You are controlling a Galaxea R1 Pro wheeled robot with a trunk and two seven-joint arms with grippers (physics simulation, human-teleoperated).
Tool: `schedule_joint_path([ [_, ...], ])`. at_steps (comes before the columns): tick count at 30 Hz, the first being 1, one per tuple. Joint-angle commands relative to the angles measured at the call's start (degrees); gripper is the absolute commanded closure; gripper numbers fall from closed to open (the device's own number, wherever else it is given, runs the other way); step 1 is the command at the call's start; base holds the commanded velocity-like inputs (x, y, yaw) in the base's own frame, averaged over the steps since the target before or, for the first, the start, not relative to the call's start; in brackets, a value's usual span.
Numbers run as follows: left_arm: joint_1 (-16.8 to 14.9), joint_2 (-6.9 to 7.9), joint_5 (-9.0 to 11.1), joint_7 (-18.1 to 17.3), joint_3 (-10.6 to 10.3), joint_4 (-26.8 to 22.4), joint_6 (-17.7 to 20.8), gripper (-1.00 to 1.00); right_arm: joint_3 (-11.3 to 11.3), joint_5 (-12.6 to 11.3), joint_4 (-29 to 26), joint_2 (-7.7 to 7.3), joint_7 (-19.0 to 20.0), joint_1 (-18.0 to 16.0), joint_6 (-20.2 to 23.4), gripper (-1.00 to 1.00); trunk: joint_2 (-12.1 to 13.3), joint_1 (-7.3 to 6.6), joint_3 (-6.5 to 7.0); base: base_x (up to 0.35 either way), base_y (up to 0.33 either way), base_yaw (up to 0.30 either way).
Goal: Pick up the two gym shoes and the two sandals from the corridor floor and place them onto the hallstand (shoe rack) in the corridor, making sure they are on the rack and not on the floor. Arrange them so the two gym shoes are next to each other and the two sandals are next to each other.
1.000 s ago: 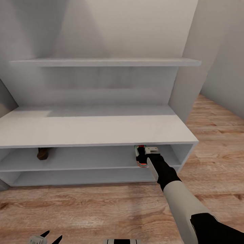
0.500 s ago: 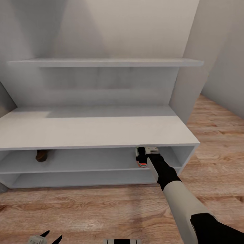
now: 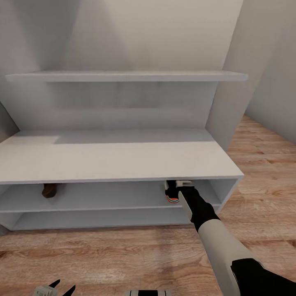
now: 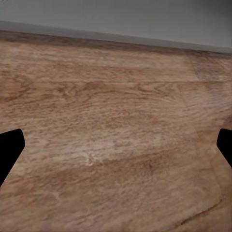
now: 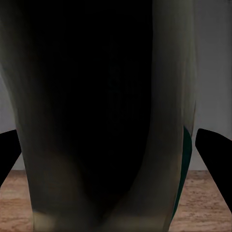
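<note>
Head view: wide light-grey hallstand with bench top, two low open shelves and a long wall shelf above (image 3: 123, 158) spans most of the frame. Light brown wood-plank corridor floor (image 3: 123, 255) runs across the lower part and up the right edge.

Right arm reaches from lower right into the right end of the upper open shelf. Right gripper (image 3: 183, 183) sits just under the bench-top edge, right of centre, touching a white lace-up gym shoe with green stripe and red-orange accents (image 3: 171, 192). Shoe is held by the gripper in that shelf space, red-orange end toward the camera. In the right wrist view the shoe (image 5: 111, 116) is a dark mass between the two black fingertips (image 5: 215, 159), green stripe at its right side. Fingers spread wide at both frame edges, shoe body between them.

Dark brown leather sandal (image 3: 50, 190) lies on the same shelf, centre-left of the frame, mostly hidden under the bench top (only one end shows). Well apart from the gym shoe.

Left gripper (image 3: 61, 286) at the bottom left corner, over bare floor. Left wrist view: plank floor (image 4: 116, 135) and a grey wall strip along the top; black fingertips (image 4: 9, 147) at opposite edges, so jaws apart, nothing between them.
</note>
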Motion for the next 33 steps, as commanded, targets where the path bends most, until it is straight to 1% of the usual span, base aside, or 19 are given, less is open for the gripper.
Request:
schedule_joint_path([
  [1, 0.0, 0.00, 0.3, -0.4, 0.1, 0.1, 0.0, -1.00, 0.2, -0.2, -0.1, -0.02, -0.4, 0.0, 0.3, 1.00, 0.0, -0.01, -0.05, 0.006, 0.000, 0.000],
  [11, 0.0, 0.00, 0.3, -0.4, 0.1, 0.1, 0.0, -1.00, 0.2, -0.2, -0.1, -0.02, -0.4, 0.0, 0.3, 1.00, 0.0, -0.01, -0.05, 0.002, 0.000, 0.000],
  [19, 0.0, 0.00, 0.3, -0.4, 0.1, 0.1, 0.0, -1.00, 0.2, -0.2, -0.1, -0.04, -0.4, 0.0, 0.3, 1.00, 0.0, -0.01, -0.05, 0.091, 0.000, 0.000],
  [29, 0.0, 0.00, 0.3, -0.4, 0.1, 0.1, 0.0, -1.00, 0.2, -0.2, -0.1, -0.08, -0.4, 0.0, 0.3, 1.00, 0.0, -0.01, -0.05, 0.011, 0.000, 0.000],
  [30, 0.0, 0.00, 0.3, -0.4, 0.1, 0.1, 0.0, -1.00, 0.2, -0.2, -0.1, -0.09, -0.4, 0.0, 0.3, -1.00, 0.0, -0.01, -0.05, 0.001, 0.000, 0.000],
  [33, 0.0, 0.03, 0.3, -0.4, 0.1, 0.1, 0.0, -1.00, 0.2, -0.2, -0.1, -0.08, -0.4, 0.0, 0.3, -1.00, 0.0, -0.01, -0.05, 0.000, 0.000, 0.000],
])
